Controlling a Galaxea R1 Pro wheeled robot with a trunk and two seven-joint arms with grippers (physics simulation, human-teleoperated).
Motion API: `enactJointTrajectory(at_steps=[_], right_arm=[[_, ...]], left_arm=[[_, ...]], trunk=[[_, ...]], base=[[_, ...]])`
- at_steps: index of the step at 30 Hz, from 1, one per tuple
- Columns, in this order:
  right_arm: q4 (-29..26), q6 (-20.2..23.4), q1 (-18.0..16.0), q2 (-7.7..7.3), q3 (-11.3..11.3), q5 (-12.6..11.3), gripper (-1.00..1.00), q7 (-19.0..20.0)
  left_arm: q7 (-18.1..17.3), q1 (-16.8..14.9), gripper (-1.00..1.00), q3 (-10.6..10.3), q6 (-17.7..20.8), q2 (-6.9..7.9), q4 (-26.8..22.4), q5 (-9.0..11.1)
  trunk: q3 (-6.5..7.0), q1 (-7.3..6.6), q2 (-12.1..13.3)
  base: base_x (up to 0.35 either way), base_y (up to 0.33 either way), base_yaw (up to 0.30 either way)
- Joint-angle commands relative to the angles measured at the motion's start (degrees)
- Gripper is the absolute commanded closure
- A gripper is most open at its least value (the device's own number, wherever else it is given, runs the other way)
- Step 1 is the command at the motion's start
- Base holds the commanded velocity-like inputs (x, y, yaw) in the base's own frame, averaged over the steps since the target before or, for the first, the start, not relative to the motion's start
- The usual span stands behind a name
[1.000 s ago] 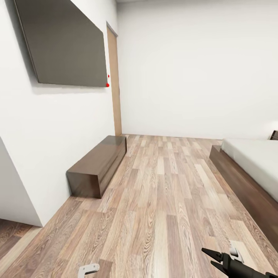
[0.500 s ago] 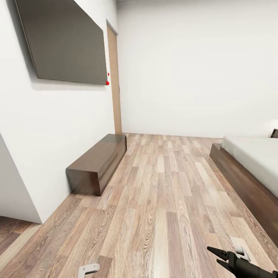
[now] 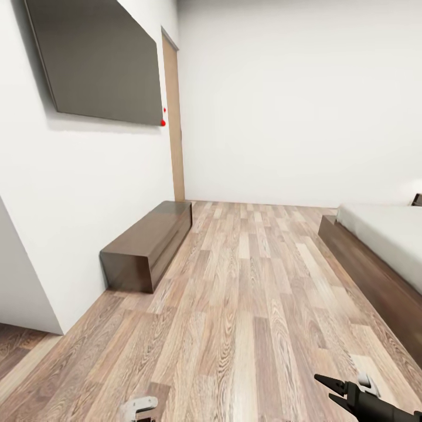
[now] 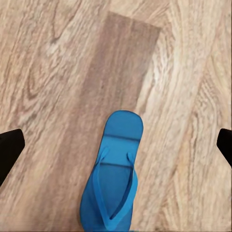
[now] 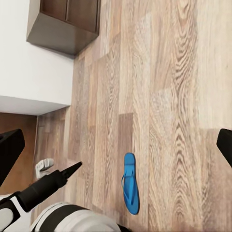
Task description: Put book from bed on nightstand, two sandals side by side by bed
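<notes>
Standing in the white-walled bedroom with the grey-brown wood-plank floor (image 3: 246, 305). Long low dark brown cabinet (image 3: 149, 246) against the left wall beneath the black wall screen (image 3: 97, 61); brown wooden door (image 3: 174, 126) at the far left corner. Large low bed with off-white mattress and dark brown wooden frame (image 3: 381, 258) along the right side.

One small bright blue flat sandal with a blue strap (image 4: 114, 176) lying sole-down on the planks directly below the left hand (image 4: 116, 145), seen again from the right wrist (image 5: 130, 182) on bare floor near the robot's base. Second sandal and book nowhere to place from here.

Left hand spread wide, dark fingertips (image 4: 9, 150) at the far edges of its view, holding nothing. Right hand (image 3: 337, 392) low at the near right, slim black fingers pointing left and spread wide apart, nothing held.

Probably light, thin and somewhat flexible; likely to slide on smooth planks if nudged. Best taken across the sole's two long edges near the middle, or by the raised strap, with fingers reaching floor level.
</notes>
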Motion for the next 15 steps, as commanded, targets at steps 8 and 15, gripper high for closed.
enactJointTrajectory(at_steps=[8,15], right_arm=[[0.00,0.35,-0.03,0.00,-0.06,-0.16,-1.00,0.07],[-0.06,0.35,-0.03,0.00,-0.06,-0.16,-1.00,0.07]], left_arm=[[0.25,-1.80,-1.00,-2.52,8.70,-2.54,-8.05,0.49],[0.03,-3.38,-1.00,-5.14,13.31,-2.39,-9.35,0.47]], trunk=[[-1.50,1.75,-3.25],[-2.97,2.32,-4.12]], base=[[0.000,0.000,0.000],[0.000,0.000,0.000]])
